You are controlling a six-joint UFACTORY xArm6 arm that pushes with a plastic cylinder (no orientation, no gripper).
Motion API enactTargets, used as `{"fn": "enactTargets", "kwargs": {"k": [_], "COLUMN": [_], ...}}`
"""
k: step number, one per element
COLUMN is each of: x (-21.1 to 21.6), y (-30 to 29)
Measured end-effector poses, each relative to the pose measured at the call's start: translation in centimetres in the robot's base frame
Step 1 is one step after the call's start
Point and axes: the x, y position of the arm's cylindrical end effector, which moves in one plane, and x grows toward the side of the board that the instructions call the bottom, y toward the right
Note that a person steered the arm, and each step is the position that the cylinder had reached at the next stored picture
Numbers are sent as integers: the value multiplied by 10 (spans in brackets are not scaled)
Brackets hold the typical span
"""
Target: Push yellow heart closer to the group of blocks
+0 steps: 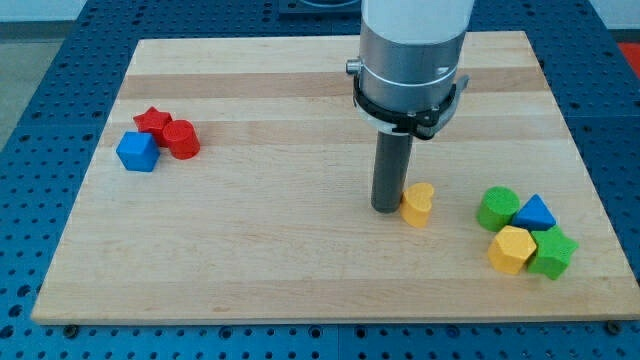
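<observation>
The yellow heart [417, 205] lies on the wooden board [300, 250], right of the middle. My tip [387, 207] stands right against the heart's left side, touching or nearly touching it. To the heart's right sits a group of blocks: a green cylinder [497, 208], a blue triangle [535, 214], a yellow hexagon [512, 249] and a green block [553, 252]. A gap of bare board separates the heart from the green cylinder.
At the view's left sits a second cluster: a red star [153, 122], a red cylinder [181, 138] and a blue block [138, 152]. The arm's grey body [412, 60] rises above the rod. Blue perforated table surrounds the board.
</observation>
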Motion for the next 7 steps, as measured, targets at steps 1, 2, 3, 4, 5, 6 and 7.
{"fn": "enactTargets", "kwargs": {"k": [1,2,3,4,5,6,7], "x": [-2,-3,-3,-3,-3,1,5], "y": [1,10,29,43,57,63,65]}}
